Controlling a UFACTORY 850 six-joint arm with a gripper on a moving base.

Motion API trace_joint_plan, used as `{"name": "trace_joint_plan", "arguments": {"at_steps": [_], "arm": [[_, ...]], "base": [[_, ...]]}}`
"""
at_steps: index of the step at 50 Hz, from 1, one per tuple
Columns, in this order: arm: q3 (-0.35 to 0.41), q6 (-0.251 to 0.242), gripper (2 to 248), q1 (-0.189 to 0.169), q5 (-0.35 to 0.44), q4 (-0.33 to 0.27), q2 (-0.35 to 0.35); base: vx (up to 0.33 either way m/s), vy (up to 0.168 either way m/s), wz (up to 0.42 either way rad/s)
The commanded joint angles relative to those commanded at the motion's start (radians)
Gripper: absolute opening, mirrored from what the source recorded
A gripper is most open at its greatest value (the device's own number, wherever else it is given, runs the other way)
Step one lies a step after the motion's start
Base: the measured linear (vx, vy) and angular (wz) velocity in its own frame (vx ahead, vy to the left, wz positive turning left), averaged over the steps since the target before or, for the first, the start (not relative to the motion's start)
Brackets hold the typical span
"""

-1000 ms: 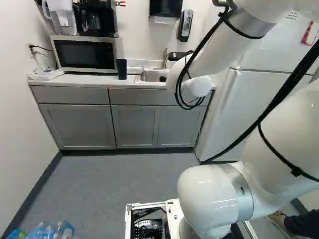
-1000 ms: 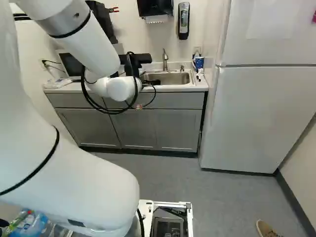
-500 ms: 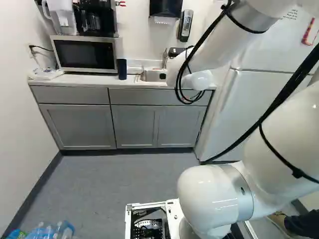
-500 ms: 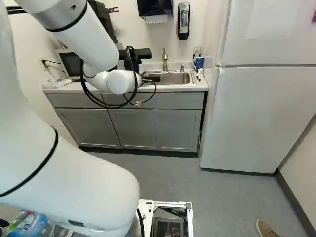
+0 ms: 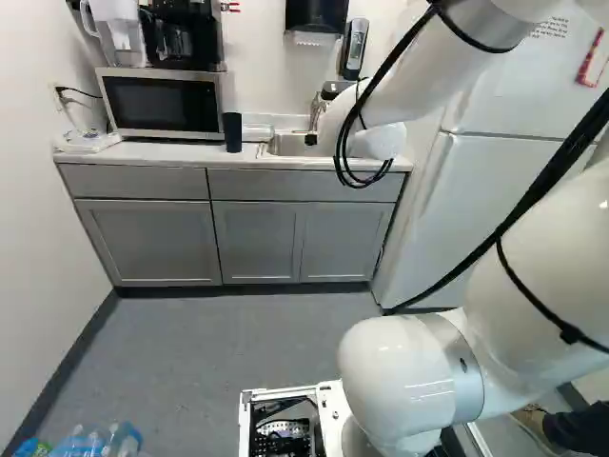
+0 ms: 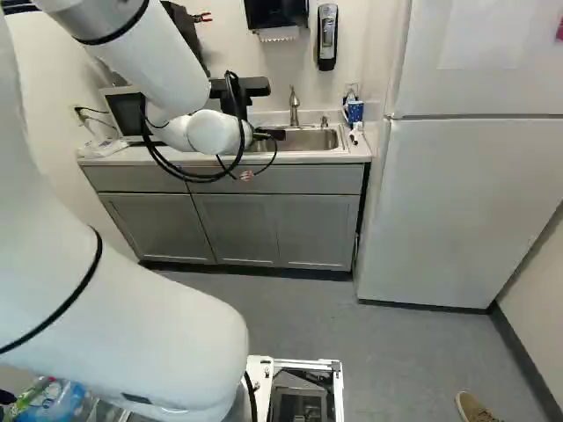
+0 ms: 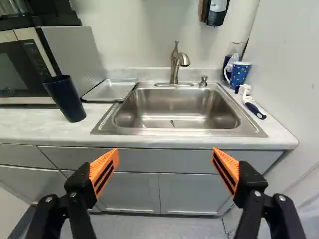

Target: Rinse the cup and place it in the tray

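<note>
In the right base view the black gripper (image 6: 271, 134) is partly hidden behind my wrist, over the sink's near side. The wrist view shows the gripper (image 7: 165, 162) open, its orange pads wide apart with nothing between them. Ahead of the fingers is the steel sink (image 7: 174, 107) with its faucet (image 7: 175, 64). A tall dark blue cup (image 7: 67, 99) leans in this view, on the counter beside the microwave; it also shows as the dark cup (image 5: 232, 133). The metal tray (image 7: 110, 91) lies between cup and sink. A blue patterned mug (image 7: 239, 73) stands beyond the sink's other side.
A blue-handled brush (image 7: 254, 107) lies on the counter near the mug. Also around are the microwave (image 5: 162, 103), soap dispenser (image 6: 327, 37), grey cabinets (image 5: 255, 243) and white fridge (image 6: 440, 211). Bottles (image 5: 100, 443) lie low at the left; a person's shoe (image 6: 473, 406) is at the right.
My forearm and wrist have shifted upward in both base views, and the gripper has moved with them. The base, the cup and the mug have stayed in place.
</note>
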Motion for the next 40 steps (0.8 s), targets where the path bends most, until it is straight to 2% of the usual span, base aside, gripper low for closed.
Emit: {"name": "trace_joint_plan", "arguments": {"at_steps": [40], "arm": [[-0.082,0.0,247,0.0,-0.127,0.0,0.005]], "base": [[0.0,0.0,0.0]]}}
